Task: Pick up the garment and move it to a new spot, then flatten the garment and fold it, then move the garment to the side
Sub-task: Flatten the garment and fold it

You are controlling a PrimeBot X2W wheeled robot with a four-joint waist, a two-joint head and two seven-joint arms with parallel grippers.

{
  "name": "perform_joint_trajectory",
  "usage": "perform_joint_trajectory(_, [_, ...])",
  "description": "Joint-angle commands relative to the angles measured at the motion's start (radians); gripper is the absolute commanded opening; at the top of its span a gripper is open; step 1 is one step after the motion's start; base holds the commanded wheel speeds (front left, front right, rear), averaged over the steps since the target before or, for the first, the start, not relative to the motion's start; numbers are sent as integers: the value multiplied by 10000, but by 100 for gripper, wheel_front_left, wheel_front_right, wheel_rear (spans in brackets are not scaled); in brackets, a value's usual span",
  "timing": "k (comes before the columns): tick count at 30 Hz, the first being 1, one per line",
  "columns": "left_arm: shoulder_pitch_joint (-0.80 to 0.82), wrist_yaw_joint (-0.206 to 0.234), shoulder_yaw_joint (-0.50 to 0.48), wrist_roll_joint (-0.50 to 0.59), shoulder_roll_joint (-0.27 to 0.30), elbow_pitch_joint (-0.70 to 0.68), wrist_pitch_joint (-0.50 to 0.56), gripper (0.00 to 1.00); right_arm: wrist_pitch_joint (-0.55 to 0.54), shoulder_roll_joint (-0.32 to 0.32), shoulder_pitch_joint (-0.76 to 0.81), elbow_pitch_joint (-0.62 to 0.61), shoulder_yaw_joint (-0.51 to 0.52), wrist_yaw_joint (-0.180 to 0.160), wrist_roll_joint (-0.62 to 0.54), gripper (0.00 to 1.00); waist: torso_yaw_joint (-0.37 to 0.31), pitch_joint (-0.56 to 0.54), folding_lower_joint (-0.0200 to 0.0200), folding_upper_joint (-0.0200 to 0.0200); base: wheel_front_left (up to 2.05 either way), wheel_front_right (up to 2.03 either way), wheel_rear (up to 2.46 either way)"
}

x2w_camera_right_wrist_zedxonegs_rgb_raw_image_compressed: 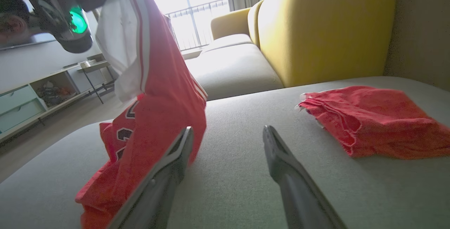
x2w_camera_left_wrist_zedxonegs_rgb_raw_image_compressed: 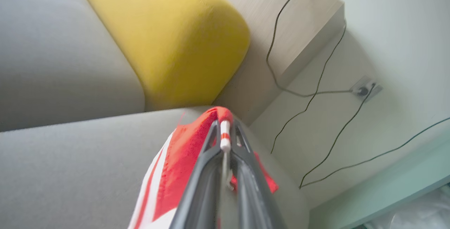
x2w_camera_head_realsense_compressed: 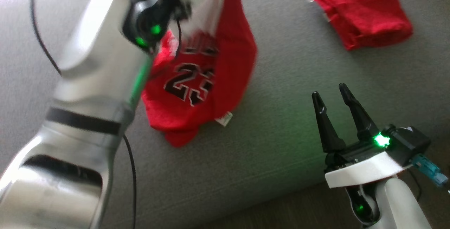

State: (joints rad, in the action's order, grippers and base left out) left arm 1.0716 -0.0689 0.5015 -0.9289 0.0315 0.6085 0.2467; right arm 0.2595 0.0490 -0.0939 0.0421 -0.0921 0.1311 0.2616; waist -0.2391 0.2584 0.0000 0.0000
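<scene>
A red jersey with a white panel and dark numbers, the garment (x2w_camera_head_realsense_compressed: pixel 211 81), hangs from my left gripper (x2w_camera_left_wrist_zedxonegs_rgb_raw_image_compressed: pixel 225 130), which is shut on its red and white edge. Its lower end still rests crumpled on the grey sofa seat (x2w_camera_head_realsense_compressed: pixel 281 144). In the right wrist view the garment (x2w_camera_right_wrist_zedxonegs_rgb_raw_image_compressed: pixel 158 116) drapes down from the left gripper at the upper left. My right gripper (x2w_camera_head_realsense_compressed: pixel 330 95) stands open above the seat, to the right of the hanging cloth, with nothing between its fingers (x2w_camera_right_wrist_zedxonegs_rgb_raw_image_compressed: pixel 277 151).
A second red cloth (x2w_camera_head_realsense_compressed: pixel 362 9) lies folded at the seat's far right. Yellow back cushions (x2w_camera_right_wrist_zedxonegs_rgb_raw_image_compressed: pixel 316 25) rise behind the seat. A wooden side panel (x2w_camera_left_wrist_zedxonegs_rgb_raw_image_compressed: pixel 288 28) with loose cables stands beyond the sofa. The seat's front edge runs near my right wrist.
</scene>
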Motion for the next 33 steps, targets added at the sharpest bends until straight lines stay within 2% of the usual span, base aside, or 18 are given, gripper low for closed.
perform_joint_trajectory(1, [929,391,-534,-229,205,-626,-153,0,23,12,-270,-266,-234,-4,135,100,-352,-424,0,0,0,0,0])
perform_joint_trajectory(8, [2430,1742,-960,-763,191,-1156,-947,0,23,12,-60,-211,-245,-4,223,100,-586,-1017,0,0,0,0,0])
perform_joint_trajectory(9, [2430,1742,-960,-763,191,-1156,-947,0,23,12,-60,-211,-245,-4,223,100,-586,-1017,0,0,0,0,0])
perform_joint_trajectory(15, [3575,2479,-1496,-1081,189,-940,-1989,0,23,12,49,-256,-172,-4,187,100,-414,-1217,0,0,0,0,0])
perform_joint_trajectory(18, [3438,2771,-1938,-1467,188,-750,-2436,0,23,12,128,-264,-153,-4,122,100,-200,-1322,0,0,0,0,0])
perform_joint_trajectory(22, [1797,3086,-2238,-1964,367,-677,-2190,0,23,12,191,-307,-51,-4,127,100,11,-1378,0,0,0,0,0])
perform_joint_trajectory(27, [-1659,3468,-3055,-2510,1130,-1342,-2488,0,23,12,253,-412,42,-4,23,100,421,-1180,0,0,0,0,0])
perform_joint_trajectory(33, [-4990,3299,-4162,-2808,1834,-2320,-3557,0,23,12,162,-502,107,-4,-268,100,1067,-734,0,0,0,0,0])
